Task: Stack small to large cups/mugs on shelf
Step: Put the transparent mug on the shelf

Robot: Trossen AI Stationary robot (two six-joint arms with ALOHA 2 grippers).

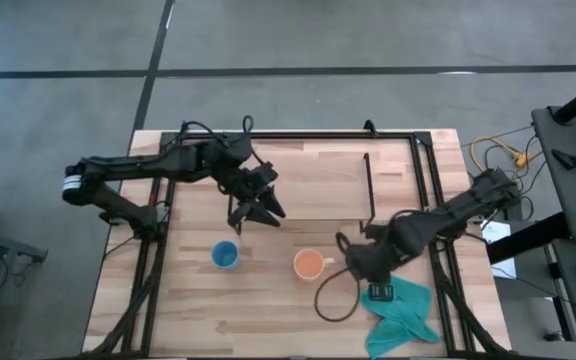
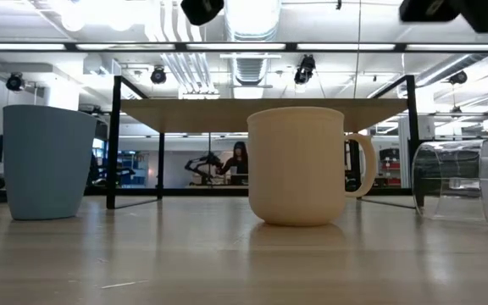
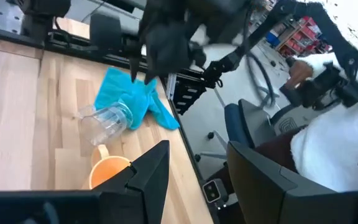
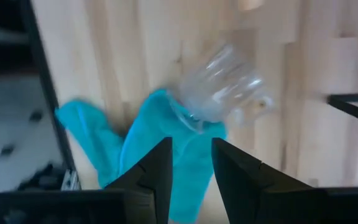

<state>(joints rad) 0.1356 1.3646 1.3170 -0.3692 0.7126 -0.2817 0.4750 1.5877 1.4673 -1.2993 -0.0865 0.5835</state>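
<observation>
The small blue cup (image 1: 225, 255) and the orange mug (image 1: 310, 264) stand upright on the table, in front of the low wooden shelf (image 1: 318, 180). The clear glass cup (image 4: 219, 90) lies on its side, its rim end on the teal cloth (image 4: 166, 149) near the table's right front. My right gripper (image 4: 188, 165) hangs above cloth and glass, pointing down, open, with nothing between its fingers. My left gripper (image 1: 258, 210) is open in the air over the shelf's front edge, beyond the blue cup. In the low view the blue cup (image 2: 45, 161), mug (image 2: 299, 165) and glass (image 2: 468, 182) stand in a row.
A loop of black cable (image 1: 333, 295) hangs in the air from my right arm. The shelf's thin black legs (image 2: 113, 144) stand behind the cups. A person (image 2: 240, 159) sits far back in the room beyond the table.
</observation>
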